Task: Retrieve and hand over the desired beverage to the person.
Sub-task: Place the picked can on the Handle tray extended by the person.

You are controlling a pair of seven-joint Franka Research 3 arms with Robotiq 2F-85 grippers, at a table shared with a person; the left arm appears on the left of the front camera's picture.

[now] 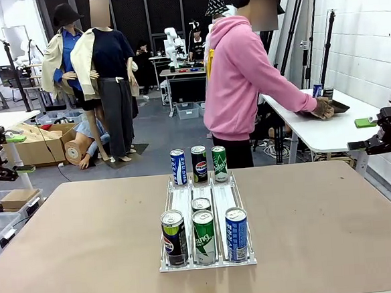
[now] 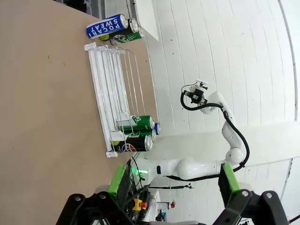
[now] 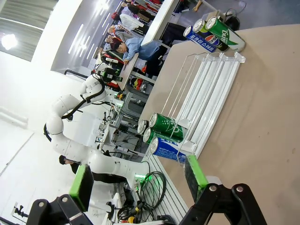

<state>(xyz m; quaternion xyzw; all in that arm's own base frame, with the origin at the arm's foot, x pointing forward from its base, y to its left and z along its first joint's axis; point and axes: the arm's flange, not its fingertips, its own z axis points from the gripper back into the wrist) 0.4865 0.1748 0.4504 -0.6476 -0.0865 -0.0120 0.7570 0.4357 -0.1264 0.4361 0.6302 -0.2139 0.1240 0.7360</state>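
Tan tabletop (image 1: 75, 249) carries a white wire rack (image 1: 205, 226) at its middle, with cans standing upright in two groups: three at the rack's far end and four at the near end. The person (image 1: 241, 83) stands beyond the far edge, turned away toward a side table (image 1: 328, 127), with no hand pointing at any can, so the desired drink cannot be told yet.

Both arms hang back at the table's sides. The left gripper (image 2: 171, 180) stands wide with nothing between its green pads; from it the rack lies ahead and inward, its lanes running across that gripper's line of sight. The right gripper (image 3: 138, 180) is equally wide and empty, and the rack lies ahead and inward of it too.

Near cans (image 1: 204, 236) sit closer to both claws than the far cans (image 1: 198, 165). Neither arm looks clearly nearer the rack; a can in the left lane would likely suit the left arm, a right-lane can the right. Each can's long axis is vertical, so a sideways grasp seems to fit.
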